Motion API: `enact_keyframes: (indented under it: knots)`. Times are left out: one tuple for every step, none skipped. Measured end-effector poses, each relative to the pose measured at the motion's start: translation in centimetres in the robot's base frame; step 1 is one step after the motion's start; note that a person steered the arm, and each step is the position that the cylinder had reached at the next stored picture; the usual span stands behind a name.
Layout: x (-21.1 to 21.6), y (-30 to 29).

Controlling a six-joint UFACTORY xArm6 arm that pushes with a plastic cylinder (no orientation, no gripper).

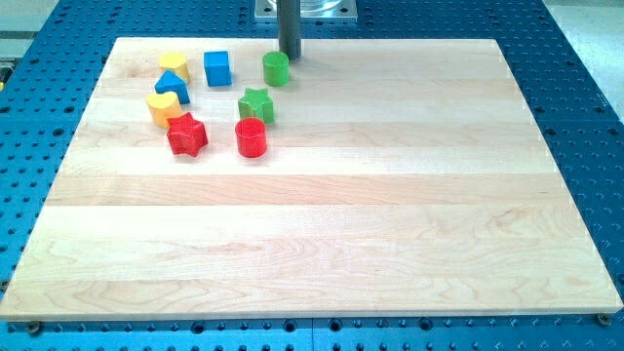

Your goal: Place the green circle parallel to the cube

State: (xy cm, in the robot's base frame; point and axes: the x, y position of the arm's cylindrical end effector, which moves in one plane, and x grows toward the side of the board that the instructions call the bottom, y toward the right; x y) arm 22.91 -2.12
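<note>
Already near the view's top edge of the wooden board (322, 234), the green circle (277, 68) sits just to the view's right of the blue cube (217, 67), the two roughly level with each other and apart. My tip (291, 55) stands just beyond the green circle, on its upper right side, very close to it or touching; the picture does not settle which. There is no hand to close here, only a bare rod, and it grasps nothing.

Below the green circle lies the green star (256, 104), and below that the red cylinder (252, 137). To the cube's left sit a yellow block (174, 64), a second blue block (173, 87) and another yellow block (164, 106), with the red star (186, 134) lower still.

The risks, as judged from this layout: a push from the tip's present side would likely send the green circle down and leftward, towards the green star or into the cube, spoiling the line it already nearly keeps. Being round, it may also slip off the rod sideways if struck off-centre. A long stroke could shove the cube into the crowded blocks on its left.
</note>
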Motion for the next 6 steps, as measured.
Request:
enact_keyframes:
  knots:
    - [0.7,0.2]
    - [0.8,0.3]
    - [2.5,2.5]
    - [2.6,3.1]
    - [2.6,1.4]
    - [3.2,-0.7]
